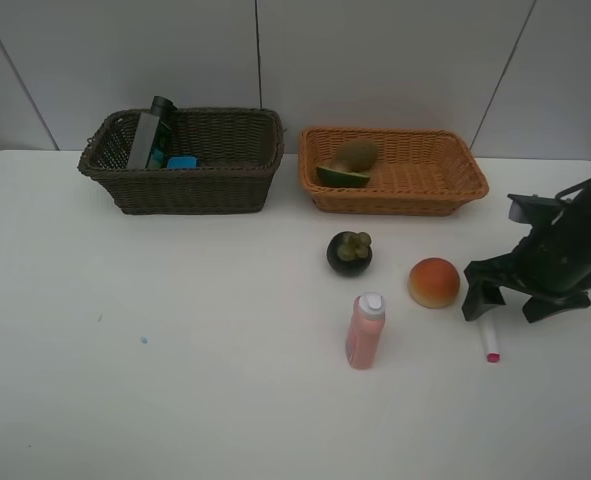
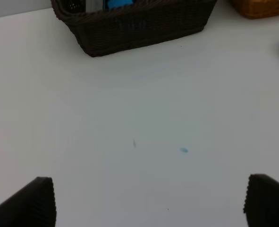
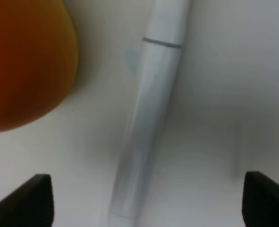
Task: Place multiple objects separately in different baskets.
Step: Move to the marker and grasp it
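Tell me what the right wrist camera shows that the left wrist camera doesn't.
Right wrist only: the white marker lying between the jaws of the open right gripper, the orange bun beside it. Left wrist only: the dark brown basket with the blue eraser inside, a corner of the light orange basket, and a blue speck on the table. Both: the white table and an open, empty gripper; the left gripper hangs over bare table.

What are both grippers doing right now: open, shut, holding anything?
Left gripper: open, holding nothing.
Right gripper: open over the white-pink marker, nothing gripped.
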